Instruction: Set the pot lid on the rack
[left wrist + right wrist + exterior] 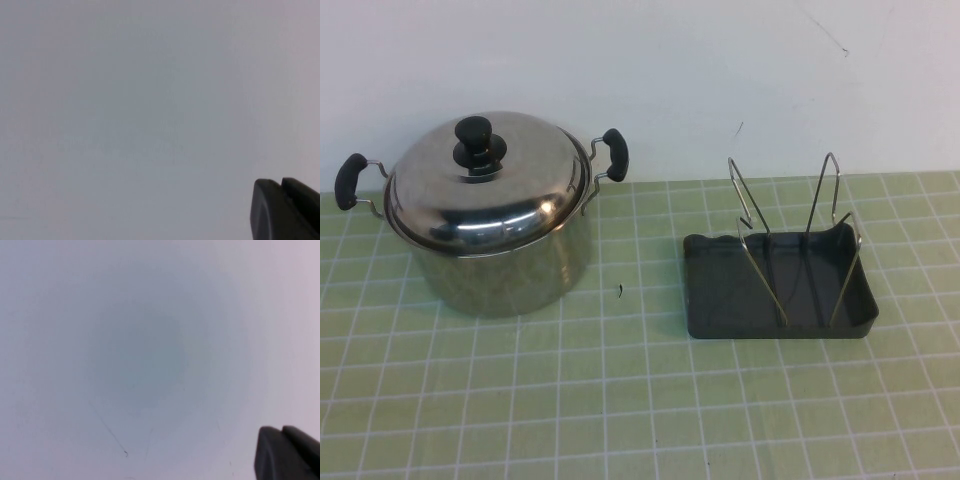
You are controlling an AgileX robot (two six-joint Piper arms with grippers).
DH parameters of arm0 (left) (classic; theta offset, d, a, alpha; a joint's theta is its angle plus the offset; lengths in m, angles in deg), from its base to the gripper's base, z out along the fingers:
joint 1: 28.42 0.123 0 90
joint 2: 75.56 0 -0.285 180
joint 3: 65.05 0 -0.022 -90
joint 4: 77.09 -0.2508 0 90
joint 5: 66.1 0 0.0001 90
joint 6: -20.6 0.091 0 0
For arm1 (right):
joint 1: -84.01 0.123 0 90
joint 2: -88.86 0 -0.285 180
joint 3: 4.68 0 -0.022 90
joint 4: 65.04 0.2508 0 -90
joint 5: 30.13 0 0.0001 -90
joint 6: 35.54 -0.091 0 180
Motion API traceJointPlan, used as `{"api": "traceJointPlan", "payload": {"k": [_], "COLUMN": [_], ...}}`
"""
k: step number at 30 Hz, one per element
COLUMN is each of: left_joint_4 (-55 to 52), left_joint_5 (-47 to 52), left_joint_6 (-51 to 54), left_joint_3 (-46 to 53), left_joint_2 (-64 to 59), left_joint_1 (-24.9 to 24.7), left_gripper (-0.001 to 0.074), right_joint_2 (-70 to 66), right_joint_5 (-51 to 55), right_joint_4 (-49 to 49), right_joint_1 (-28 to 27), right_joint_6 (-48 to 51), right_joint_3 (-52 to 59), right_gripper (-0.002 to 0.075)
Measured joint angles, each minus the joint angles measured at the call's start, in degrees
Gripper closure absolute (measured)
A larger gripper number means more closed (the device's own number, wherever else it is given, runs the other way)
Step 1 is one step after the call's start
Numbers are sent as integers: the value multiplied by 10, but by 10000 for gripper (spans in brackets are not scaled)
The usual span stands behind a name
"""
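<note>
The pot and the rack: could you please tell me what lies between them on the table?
In the high view, only bare green-checked table and a tiny dark speck separate the pot from the rack.

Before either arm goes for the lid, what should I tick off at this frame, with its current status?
1. Pot lid seated on the pot, knob unobstructed: ok.
2. Rack upright on the table, to the pot's right: ok.
3. Slot between the wire loops free: ok.
4. Left end effector position: absent from the high view, its wrist camera sees only blank wall; cannot tell.
5. Right end effector position: same; cannot tell.
6. Table between pot and rack unobstructed: ok.
</note>
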Motion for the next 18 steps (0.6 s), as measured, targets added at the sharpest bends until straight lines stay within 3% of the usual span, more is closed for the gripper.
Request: {"api": "traceJointPlan", "payload": {"k": [5,8,13,18], "left_joint_4": [12,13,15,15], "left_joint_5": [0,110,312,355], "left_joint_6": [-10,-10,-11,-9], "left_joint_3": [0,-24,-148,-228], "left_joint_2": [0,0,-20,-119], "left_joint_1": [0,0,0,0], "left_gripper": [737,737,737,737], "right_joint_2": [0,0,-6,-29], "right_joint_5": [-22,-2,103,249], "right_joint_4": [83,94,68,34], "right_joint_1": [0,0,0,0], "right_joint_6": [22,48,128,162], "right_joint_3": [0,-23,-121,-219], "right_gripper": [727,727,727,727]}}
